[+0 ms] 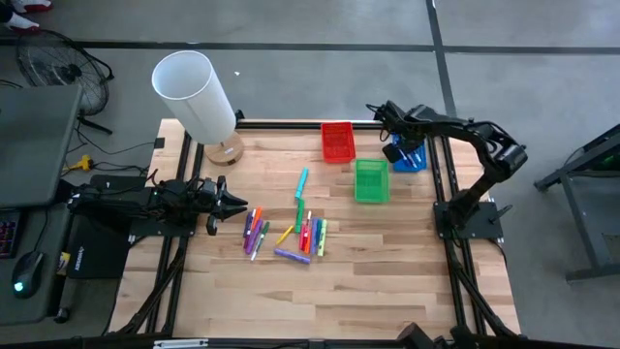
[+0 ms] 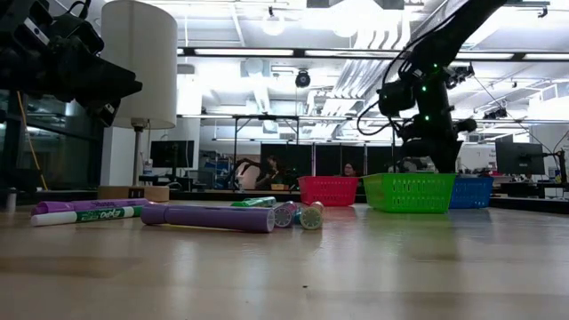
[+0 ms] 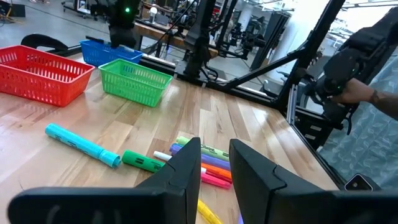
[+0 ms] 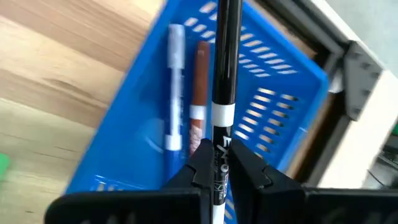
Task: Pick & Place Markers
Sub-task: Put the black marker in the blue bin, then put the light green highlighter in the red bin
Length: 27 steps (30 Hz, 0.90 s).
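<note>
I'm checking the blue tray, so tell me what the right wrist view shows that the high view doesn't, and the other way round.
Only the right wrist view shows the right gripper shut on a black marker, and two markers lying inside the blue tray. Only the high view shows the loose markers mid-table, the red tray, the whole green tray and the left gripper. Both show the blue tray under the right gripper.

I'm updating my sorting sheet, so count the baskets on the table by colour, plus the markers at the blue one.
Red basket: 1
Green basket: 1
Blue basket: 1
Markers lying in the blue basket: 2
Black marker held over it by the right gripper: 1
Total: 6 things (3 baskets, 3 markers)
</note>
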Available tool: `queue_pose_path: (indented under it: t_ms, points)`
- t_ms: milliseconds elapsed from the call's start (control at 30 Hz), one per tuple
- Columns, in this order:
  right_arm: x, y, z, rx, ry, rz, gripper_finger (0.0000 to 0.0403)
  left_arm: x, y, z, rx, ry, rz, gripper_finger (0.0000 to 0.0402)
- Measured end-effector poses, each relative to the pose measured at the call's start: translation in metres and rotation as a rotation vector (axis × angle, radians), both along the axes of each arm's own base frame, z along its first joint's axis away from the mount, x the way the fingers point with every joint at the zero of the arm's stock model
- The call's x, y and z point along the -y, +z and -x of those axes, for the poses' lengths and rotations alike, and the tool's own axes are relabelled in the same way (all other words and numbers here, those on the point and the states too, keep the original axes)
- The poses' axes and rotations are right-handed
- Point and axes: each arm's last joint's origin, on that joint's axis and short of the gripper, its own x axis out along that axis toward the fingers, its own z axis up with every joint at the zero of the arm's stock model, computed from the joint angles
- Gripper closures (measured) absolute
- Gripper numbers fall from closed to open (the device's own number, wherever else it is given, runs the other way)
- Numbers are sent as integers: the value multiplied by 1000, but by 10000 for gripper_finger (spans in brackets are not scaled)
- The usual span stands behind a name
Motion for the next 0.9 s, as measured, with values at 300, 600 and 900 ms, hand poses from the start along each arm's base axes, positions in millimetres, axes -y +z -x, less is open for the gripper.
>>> queue_pose_path:
  t_ms: [300, 600, 900]
  points:
    - [-6, -17, 6, -29, 14, -13, 372, 0, 0, 0, 0, 0, 0, 318]
    - [-7, -18, 6, -21, 17, -16, 336, 0, 0, 0, 0, 0, 0, 318]
    - [-7, -16, 6, -12, 3, -24, 306, 0, 0, 0, 0, 0, 0, 318]
